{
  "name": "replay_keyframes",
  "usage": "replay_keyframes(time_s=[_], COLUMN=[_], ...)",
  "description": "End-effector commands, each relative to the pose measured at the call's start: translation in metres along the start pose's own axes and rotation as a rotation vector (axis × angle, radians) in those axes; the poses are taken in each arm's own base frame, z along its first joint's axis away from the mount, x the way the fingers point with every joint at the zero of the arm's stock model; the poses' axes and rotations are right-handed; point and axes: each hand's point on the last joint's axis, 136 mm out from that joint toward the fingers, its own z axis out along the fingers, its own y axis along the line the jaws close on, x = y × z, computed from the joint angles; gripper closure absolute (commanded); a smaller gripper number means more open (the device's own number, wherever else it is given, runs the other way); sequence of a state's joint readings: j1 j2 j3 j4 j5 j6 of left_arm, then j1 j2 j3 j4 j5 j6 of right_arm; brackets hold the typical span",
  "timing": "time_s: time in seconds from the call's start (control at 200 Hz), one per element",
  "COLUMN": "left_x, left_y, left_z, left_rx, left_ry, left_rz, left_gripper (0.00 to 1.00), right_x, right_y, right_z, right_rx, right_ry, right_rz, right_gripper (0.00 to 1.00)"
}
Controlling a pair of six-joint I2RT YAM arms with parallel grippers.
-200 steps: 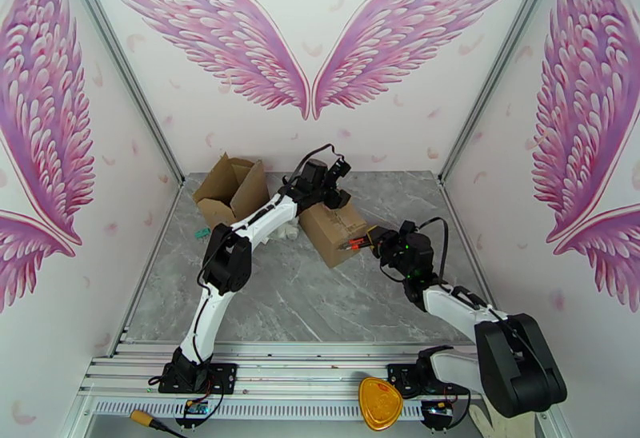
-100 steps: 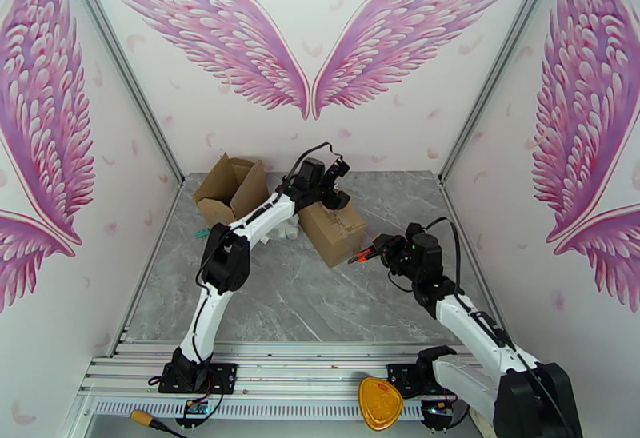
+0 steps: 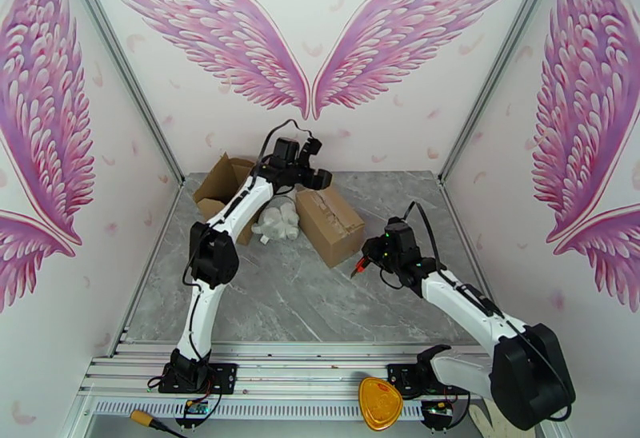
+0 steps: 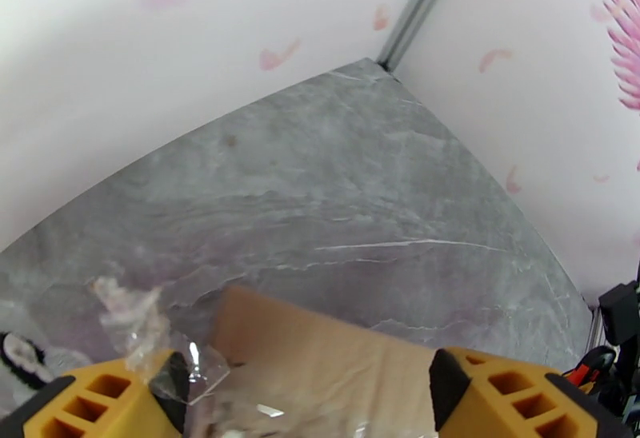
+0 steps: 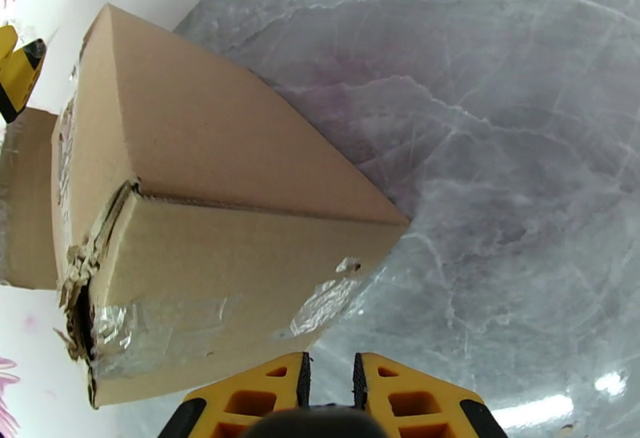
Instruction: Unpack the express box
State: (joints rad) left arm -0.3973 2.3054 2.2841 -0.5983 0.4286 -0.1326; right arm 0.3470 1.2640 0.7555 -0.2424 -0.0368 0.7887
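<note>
one white bundle (image 3: 277, 224) between carton (image 3: 219, 182) and express box (image 3: 332, 221)

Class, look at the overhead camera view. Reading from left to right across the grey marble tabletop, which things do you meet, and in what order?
Open brown cardboard box → crumpled white plastic bundle → closed, taped brown cardboard box → right gripper. The left gripper is left out because it hangs over the closed box's left end.

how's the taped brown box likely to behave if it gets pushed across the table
The brown box probably slides rather than tips: it lies on a broad face on the smooth table. Its torn corner suggests soft cardboard that may crumple if squeezed.
</note>
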Motion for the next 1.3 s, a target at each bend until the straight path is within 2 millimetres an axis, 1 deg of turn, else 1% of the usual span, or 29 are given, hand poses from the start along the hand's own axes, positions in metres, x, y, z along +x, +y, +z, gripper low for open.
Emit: replay_keyframes(time_s=[0.0, 0.05, 0.09, 0.245, 0.325, 0.48, 0.68, 0.77, 0.88, 0.964, 1.079, 1.199, 1.294], left_x=[0.010, 0.019, 0.026, 0.047, 0.054, 0.065, 0.070, 0.070, 0.071, 0.076, 0.081, 0.083, 0.081], left_y=[0.032, 0.044, 0.050, 0.059, 0.057, 0.050, 0.030, 0.021, 0.010, 0.000, -0.010, -0.023, -0.034], left_z=[-0.013, -0.011, -0.009, 0.001, 0.005, 0.009, 0.008, 0.005, 0.001, 0.000, -0.008, -0.018, -0.025], left_rx=[-0.062, -0.082, -0.089, -0.106, -0.083, -0.040, 0.020, 0.043, 0.072, 0.085, 0.093, 0.105, 0.103], left_ry=[0.053, 0.076, 0.093, 0.144, 0.156, 0.181, 0.198, 0.196, 0.193, 0.205, 0.204, 0.181, 0.184], left_rz=[-0.124, -0.150, -0.161, -0.175, -0.200, -0.245, -0.266, -0.277, -0.296, -0.312, -0.343, -0.338, -0.299], left_gripper=[0.16, 0.16, 0.17, 0.17, 0.17, 0.19, 0.20, 0.21, 0.21, 0.21, 0.21, 0.21, 0.21], right_x=[-0.020, -0.023, -0.025, -0.036, -0.040, -0.050, -0.069, -0.078, -0.093, -0.106, -0.124, -0.141, -0.154], right_y=[0.019, 0.026, 0.029, 0.042, 0.046, 0.045, 0.049, 0.041, 0.034, 0.029, 0.020, 0.006, -0.005], right_z=[0.005, 0.010, 0.015, 0.027, 0.031, 0.036, 0.041, 0.045, 0.049, 0.051, 0.054, 0.052, 0.044], right_rx=[0.031, 0.035, 0.045, 0.054, 0.059, 0.100, 0.141, 0.178, 0.184, 0.195, 0.227, 0.253, 0.274], right_ry=[-0.043, -0.036, -0.029, -0.033, -0.034, -0.057, -0.073, -0.067, -0.073, -0.076, -0.081, -0.083, -0.097], right_rz=[-0.122, -0.151, -0.169, -0.204, -0.219, -0.250, -0.306, -0.301, -0.285, -0.289, -0.310, -0.295, -0.274], right_gripper=[1.00, 1.00, 1.00, 1.00, 1.00, 1.00, 1.00, 1.00, 1.00, 1.00, 1.00, 1.00, 1.00])
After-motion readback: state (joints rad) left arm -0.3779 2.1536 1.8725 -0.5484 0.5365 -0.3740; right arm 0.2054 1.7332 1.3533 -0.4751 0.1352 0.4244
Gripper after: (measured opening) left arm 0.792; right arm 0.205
